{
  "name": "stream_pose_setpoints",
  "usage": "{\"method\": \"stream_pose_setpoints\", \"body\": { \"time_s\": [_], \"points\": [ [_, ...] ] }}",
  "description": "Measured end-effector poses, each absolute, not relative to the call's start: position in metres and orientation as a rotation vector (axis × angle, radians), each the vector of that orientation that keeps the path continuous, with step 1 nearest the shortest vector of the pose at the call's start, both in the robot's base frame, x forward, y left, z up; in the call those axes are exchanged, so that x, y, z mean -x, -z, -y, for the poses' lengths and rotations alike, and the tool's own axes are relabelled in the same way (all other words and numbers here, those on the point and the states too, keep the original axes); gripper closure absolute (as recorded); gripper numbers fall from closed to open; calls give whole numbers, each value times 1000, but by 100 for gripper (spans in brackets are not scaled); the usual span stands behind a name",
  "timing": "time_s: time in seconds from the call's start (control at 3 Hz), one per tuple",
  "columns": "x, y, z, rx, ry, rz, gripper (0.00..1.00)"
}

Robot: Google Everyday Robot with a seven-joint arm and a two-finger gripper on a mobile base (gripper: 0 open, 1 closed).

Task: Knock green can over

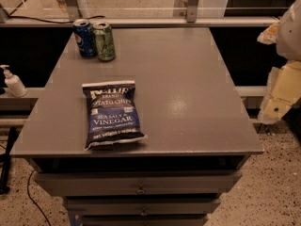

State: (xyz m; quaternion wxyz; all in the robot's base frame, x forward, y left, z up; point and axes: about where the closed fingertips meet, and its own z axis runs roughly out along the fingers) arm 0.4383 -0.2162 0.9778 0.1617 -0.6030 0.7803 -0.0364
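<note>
Landmark: the blue bag of salt-and-vinegar chips (114, 114), lying flat, label up, on the grey desk (197, 93), near its front edge. Far left of the bag, off the desk on a lower ledge: white pump bottle (13, 82), upright. Behind the bag, at the desk's far left corner: dark blue Pepsi can (84, 38), upright. Just right of that, touching it or nearly so, I can't tell which: the green can (104, 41), upright, silver top showing, sides mottled light green. It stands almost straight behind the bag and well apart from it. Below the bag, under the desk top: a stack of grey drawers (140, 188) with small pulls. Far right of the bag, beyond the desk's right edge: my pincer (281, 95), a cream-coloured shape hanging under a white part of my arm (291, 29), partly cut off at the edge of view. It is well apart from the green can and touches nothing on the desk. How far open it is, and whether it holds anything, I cannot tell.
</note>
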Motion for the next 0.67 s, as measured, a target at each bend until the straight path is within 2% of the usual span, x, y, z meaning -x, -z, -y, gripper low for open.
{"method": "stream_pose_setpoints", "body": {
  "time_s": [0.67],
  "points": [
    [-451,-969,211,1662,52,-2211,0]
  ]
}}
